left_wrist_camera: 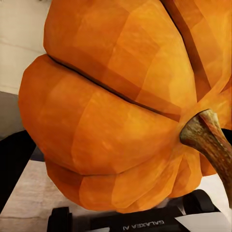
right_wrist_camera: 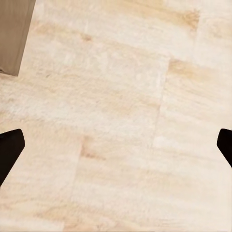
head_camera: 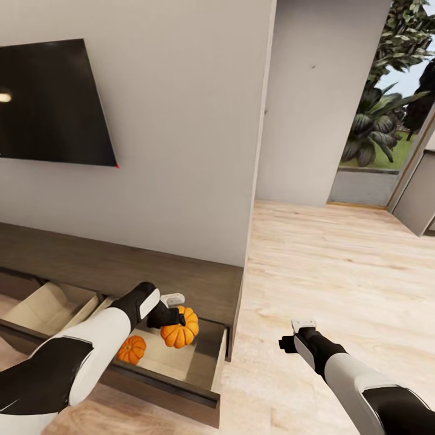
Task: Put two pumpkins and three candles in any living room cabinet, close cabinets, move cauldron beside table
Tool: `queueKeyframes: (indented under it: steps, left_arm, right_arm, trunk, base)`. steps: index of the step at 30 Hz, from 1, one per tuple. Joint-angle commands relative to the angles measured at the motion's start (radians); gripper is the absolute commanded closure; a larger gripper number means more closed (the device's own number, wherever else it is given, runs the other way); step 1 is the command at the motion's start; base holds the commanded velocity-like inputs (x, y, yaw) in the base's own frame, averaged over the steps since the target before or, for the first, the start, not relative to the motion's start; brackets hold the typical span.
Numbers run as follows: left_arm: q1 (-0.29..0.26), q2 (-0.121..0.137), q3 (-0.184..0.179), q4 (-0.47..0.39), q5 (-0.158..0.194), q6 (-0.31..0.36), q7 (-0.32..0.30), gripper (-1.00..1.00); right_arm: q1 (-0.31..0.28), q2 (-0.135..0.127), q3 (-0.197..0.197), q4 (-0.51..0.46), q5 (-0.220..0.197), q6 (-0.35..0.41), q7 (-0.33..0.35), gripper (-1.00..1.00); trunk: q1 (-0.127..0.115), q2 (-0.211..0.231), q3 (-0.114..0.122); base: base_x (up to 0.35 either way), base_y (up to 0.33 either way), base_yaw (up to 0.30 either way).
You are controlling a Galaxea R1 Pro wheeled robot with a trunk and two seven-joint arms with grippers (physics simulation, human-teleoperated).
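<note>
My left gripper (head_camera: 175, 319) is shut on a bright-orange ribbed pumpkin (head_camera: 180, 329) and holds it over the back right part of an open drawer (head_camera: 202, 356) of the low dark-brown cabinet (head_camera: 181, 275). Seen close in the left wrist view, this pumpkin (left_wrist_camera: 116, 106) has a brown stem. A second pumpkin (head_camera: 132, 349) lies inside the same drawer, partly behind my left forearm. My right gripper (head_camera: 289, 345) hangs open over bare plank floor to the right of the cabinet, with its black fingertips (right_wrist_camera: 9, 150) spread wide in the right wrist view and nothing between them.
A second drawer (head_camera: 48, 305) on the left also stands pulled out, showing pale wood. A black TV (head_camera: 48, 103) hangs on the wall above the cabinet. Light plank floor (head_camera: 338, 272) stretches right toward a glazed opening with plants (head_camera: 386, 121).
</note>
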Motion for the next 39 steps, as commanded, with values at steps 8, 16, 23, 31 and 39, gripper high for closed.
queueKeyframes:
  steps: [8,16,23,31,39]
  left_arm:
    - [-0.001,-0.002,-0.091,0.001,0.001,-0.002,-0.002,1.00]
    - [-0.001,-0.004,-0.180,0.001,0.001,-0.027,-0.006,1.00]
    - [-0.001,-0.003,-0.192,0.001,0.001,-0.062,-0.012,1.00]
    - [0.001,-0.003,-0.194,0.001,0.000,-0.063,-0.029,1.00]
    - [0.002,-0.003,-0.194,0.001,-0.001,-0.063,-0.036,1.00]
  right_arm:
    - [0.000,0.000,0.010,-0.003,-0.007,0.006,-0.004,-1.00]
    - [0.000,0.000,0.010,-0.005,-0.007,0.006,-0.006,-1.00]
    - [0.000,0.000,0.010,-0.009,-0.007,0.006,-0.008,-1.00]
    - [0.000,0.001,0.011,-0.013,-0.007,0.006,-0.010,-1.00]
    - [0.000,0.001,0.011,-0.013,-0.007,0.006,-0.010,-1.00]
  trunk:
    - [0.000,0.000,-0.007]
    - [0.000,0.000,-0.007]
    - [0.000,0.000,-0.007]
    - [0.000,0.000,-0.009]
    - [0.000,0.000,-0.020]
  base:
    - [0.031,0.000,0.000]
    - [0.001,0.000,0.000]
    - [0.000,0.000,0.000]
    - [0.000,0.000,0.000]
    - [0.000,0.000,0.000]
